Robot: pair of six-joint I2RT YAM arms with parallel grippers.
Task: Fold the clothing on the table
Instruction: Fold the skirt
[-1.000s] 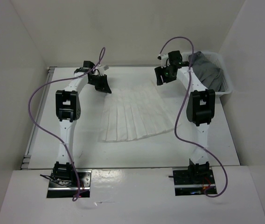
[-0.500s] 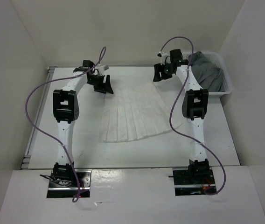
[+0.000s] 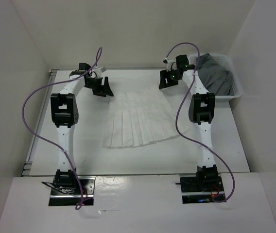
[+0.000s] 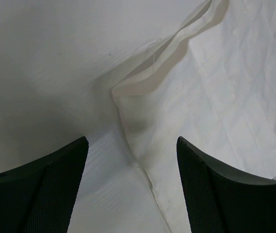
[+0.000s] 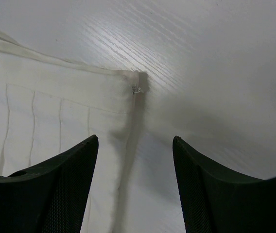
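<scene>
Clothing [image 3: 140, 119] spread flat on the worktop [image 3: 92, 145], far-left waist corner just released by left gripper [image 3: 101, 87], now wide open above it; right gripper [image 3: 166, 80] likewise open over the other corner, so probably ready for folding.

Bright, even light; soft grey shadows on the table [image 3: 143, 160]. Wrist views are sharp on the clothing [image 4: 225, 97], their fingers [image 4: 41, 194] dark and blurred.

Basket [image 3: 236, 95] with grey garment [image 3: 218, 75] just beside right gripper [image 3: 166, 80]
</scene>
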